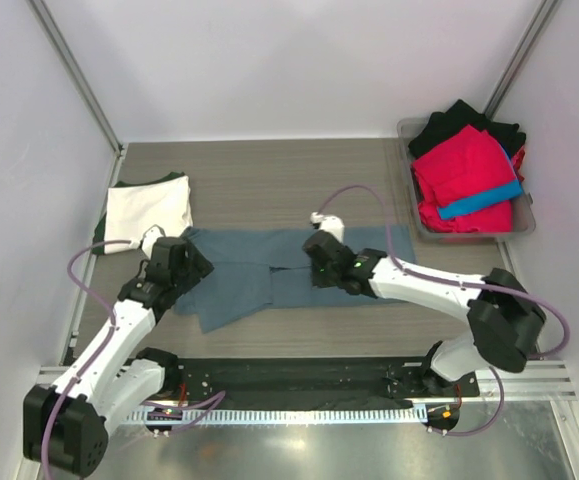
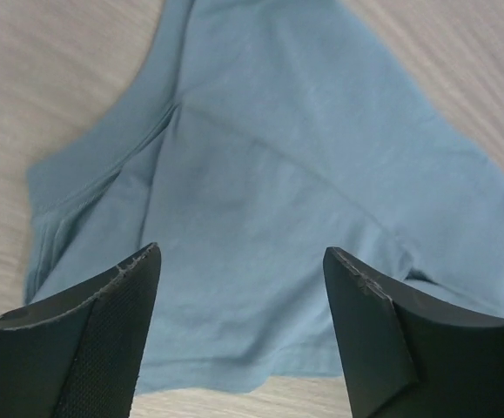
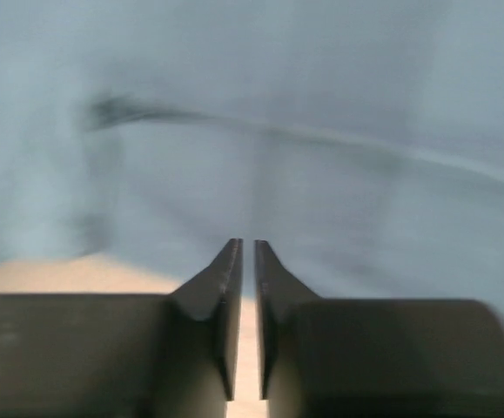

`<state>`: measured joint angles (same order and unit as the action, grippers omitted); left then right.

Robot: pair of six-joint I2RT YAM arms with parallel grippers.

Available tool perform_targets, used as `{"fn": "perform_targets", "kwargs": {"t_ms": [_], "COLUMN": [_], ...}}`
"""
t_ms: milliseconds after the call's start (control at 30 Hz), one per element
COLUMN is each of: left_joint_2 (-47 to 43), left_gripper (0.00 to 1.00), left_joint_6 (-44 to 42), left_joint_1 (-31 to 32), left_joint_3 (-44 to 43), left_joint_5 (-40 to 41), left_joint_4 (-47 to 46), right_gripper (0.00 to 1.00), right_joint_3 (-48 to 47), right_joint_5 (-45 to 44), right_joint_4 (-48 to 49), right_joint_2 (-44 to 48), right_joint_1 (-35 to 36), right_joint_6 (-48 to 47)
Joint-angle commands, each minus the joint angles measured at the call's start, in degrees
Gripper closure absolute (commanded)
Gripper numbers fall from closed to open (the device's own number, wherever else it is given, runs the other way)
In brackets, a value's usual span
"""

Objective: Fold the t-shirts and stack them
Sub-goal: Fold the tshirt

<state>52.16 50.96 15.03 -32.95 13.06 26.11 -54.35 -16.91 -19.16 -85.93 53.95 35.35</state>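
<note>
We see the slate blue-grey cloth t-shirt (image 1: 244, 280) lying mid-table between both arms. Left gripper (image 2: 241, 252) hangs over it, jaws wide apart and empty. Right gripper (image 3: 248, 246) has its jaws almost together at the cloth; too blurred to tell if it's pinched.

This is a robotics lab test cell: plain white panels (image 1: 269, 60) on aluminium posts (image 1: 74, 75) wall in a wood-grain table (image 1: 269, 170). The left arm (image 1: 119, 335) and right arm (image 1: 429, 285) bolt to what seems a black perforated plate (image 1: 299, 375) at its near edge.
</note>
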Motion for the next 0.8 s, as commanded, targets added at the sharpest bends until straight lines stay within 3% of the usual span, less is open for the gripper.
{"fn": "perform_targets", "kwargs": {"t_ms": [0,33,67,200,333,533,767], "left_joint_2": [-3.37,-3.56,-3.56,-1.19,4.78,20.59,36.33], "left_gripper": [0.23,0.22,0.22,0.23,0.24,0.29,0.33], "left_joint_6": [3.27,3.53,3.62,4.50,4.33,1.86,3.18], "left_joint_1": [0.36,0.44,0.70,2.28,4.92,8.43,9.14], "left_joint_3": [2.88,3.67,4.03,3.68,1.93,-6.50,-13.98], "left_joint_5": [-0.84,-1.10,-1.37,-0.85,0.30,1.35,1.71], "left_joint_4": [0.44,0.09,-0.44,-2.28,-5.27,-4.76,-2.64], "right_gripper": [0.86,0.96,0.99,0.99,0.99,0.99,0.99], "right_joint_3": [5.89,7.05,8.19,11.54,11.46,10.93,13.91], "right_joint_5": [-8.23,-8.75,-9.11,-11.91,-12.89,-10.61,-8.32], "right_joint_4": [-5.54,-5.80,-6.24,-6.68,-6.95,-7.56,-9.32], "right_joint_2": [6.29,7.35,9.18,10.61,6.31,-1.78,-1.09], "right_joint_1": [-8.82,-10.61,-12.36,-16.77,-18.97,-18.97,-16.87], "right_joint_6": [2.88,3.40,4.02,4.28,4.11,5.60,7.27]}}
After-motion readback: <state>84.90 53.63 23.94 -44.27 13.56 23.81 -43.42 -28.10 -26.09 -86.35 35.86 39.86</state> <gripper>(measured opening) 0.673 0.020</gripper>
